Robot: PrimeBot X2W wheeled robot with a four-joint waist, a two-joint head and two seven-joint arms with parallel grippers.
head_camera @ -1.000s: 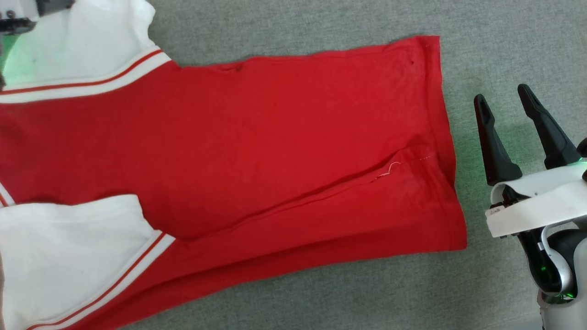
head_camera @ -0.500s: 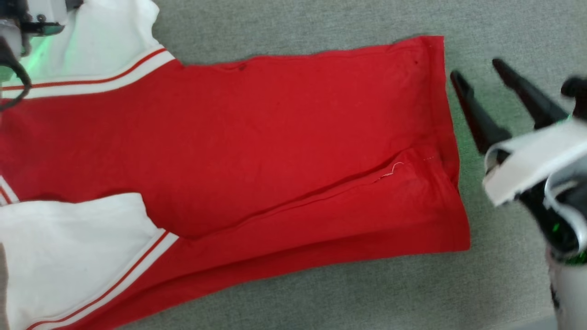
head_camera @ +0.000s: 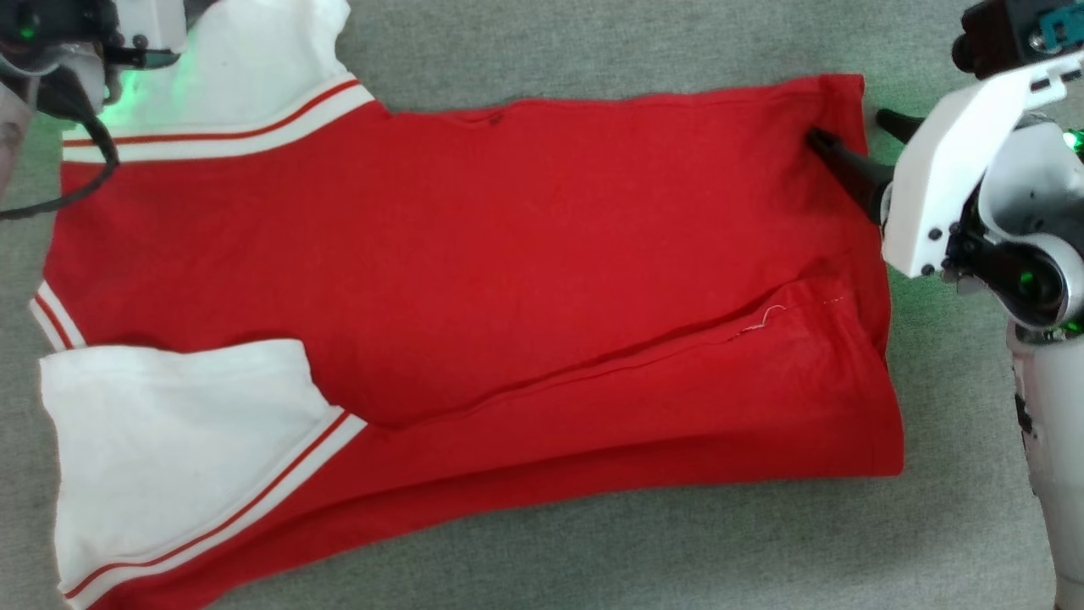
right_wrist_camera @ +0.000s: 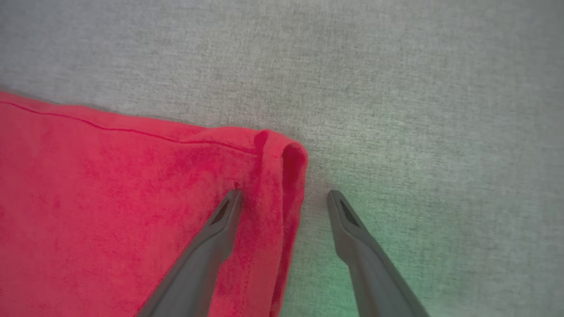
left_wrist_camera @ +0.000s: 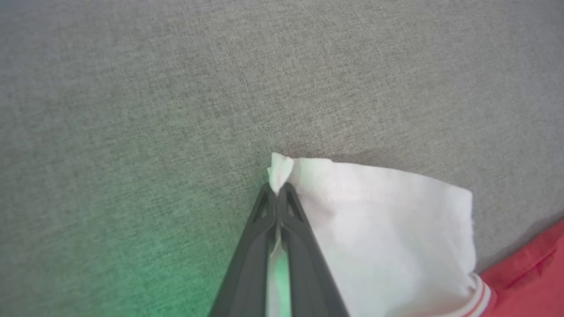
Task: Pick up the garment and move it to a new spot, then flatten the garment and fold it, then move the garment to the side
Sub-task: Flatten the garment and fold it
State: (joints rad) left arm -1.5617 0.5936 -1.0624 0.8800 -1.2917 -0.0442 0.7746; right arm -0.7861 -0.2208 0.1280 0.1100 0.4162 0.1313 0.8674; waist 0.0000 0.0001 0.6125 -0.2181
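The garment (head_camera: 474,254), a red jersey with white sleeves and red-white striped trim, lies spread on the grey fabric surface with its plain red side up. In the left wrist view my left gripper (left_wrist_camera: 277,190) is shut on the corner of the far white sleeve (left_wrist_camera: 379,229). My right gripper (right_wrist_camera: 284,198) stands open astride the garment's far hem corner (right_wrist_camera: 282,154), one finger on the red cloth, the other on the grey surface. In the head view the right gripper (head_camera: 851,140) is at the garment's upper right corner, and the left arm's wrist sits at the top left.
Grey woven fabric surface (head_camera: 593,551) lies all around the garment. The near white sleeve (head_camera: 169,449) lies folded over at the lower left. A crease (head_camera: 644,360) runs across the lower red body. A black cable (head_camera: 76,182) hangs over the far left edge.
My left gripper has shut on the white sleeve corner. The right arm has swung up and in from the right until its open fingers straddle the hem corner. The camera has shifted a little.
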